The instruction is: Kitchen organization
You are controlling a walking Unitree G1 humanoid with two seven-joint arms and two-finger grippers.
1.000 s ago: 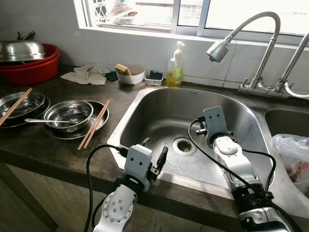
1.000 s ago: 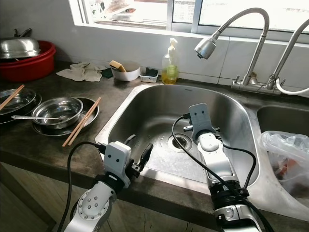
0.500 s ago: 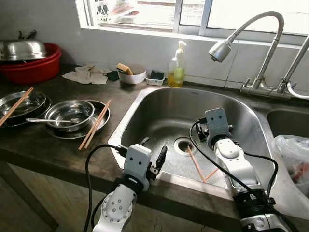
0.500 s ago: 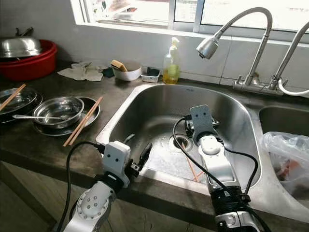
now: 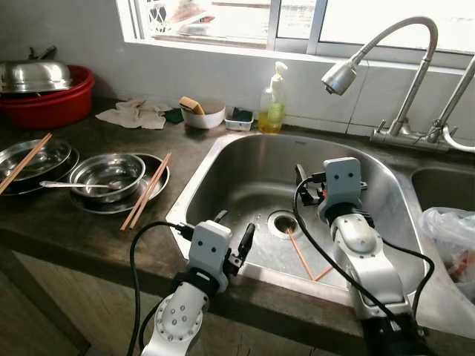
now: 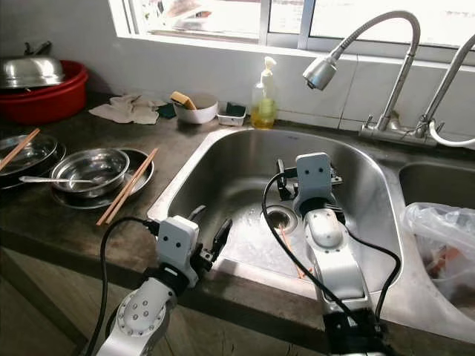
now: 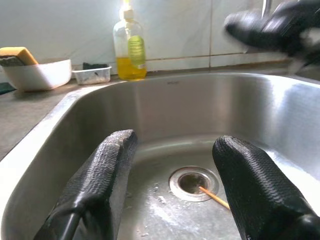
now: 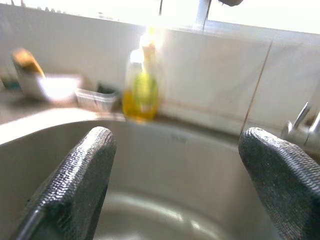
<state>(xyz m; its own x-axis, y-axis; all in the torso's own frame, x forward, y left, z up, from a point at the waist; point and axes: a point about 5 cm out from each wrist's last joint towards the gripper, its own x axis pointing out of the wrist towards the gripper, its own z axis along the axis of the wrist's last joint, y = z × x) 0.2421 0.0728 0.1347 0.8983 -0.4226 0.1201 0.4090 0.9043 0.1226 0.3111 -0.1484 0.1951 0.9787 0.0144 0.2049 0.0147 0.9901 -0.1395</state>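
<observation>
Right gripper (image 8: 170, 165): fingers spread wide, empty, raised over the steel sink (image 5: 223, 159).
Left gripper (image 7: 172, 187): fingers apart, empty, at the sink's front rim. Chopsticks (image 5: 303, 256): two thin orange-tan sticks, crossed on the basin floor beside the drain (image 5: 283, 223).

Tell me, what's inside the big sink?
Two chopsticks lie on the sink bottom beside the drain. The right gripper hangs open above them; its arm covers part of the bottom.
</observation>
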